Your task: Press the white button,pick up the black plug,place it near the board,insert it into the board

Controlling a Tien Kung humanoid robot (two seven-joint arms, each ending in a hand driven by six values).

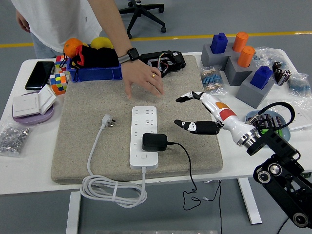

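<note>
One black plug is sitting seated in the white board on the grey mat. Right hand is hovering beside it, fingers spread, holding nothing. Person's hand is hanging above the board's far end.

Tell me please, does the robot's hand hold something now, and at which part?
Nothing is held. The right hand is open above the mat, apart from the black plug, which sits on the power strip. The person's hand holds nothing too.
</note>
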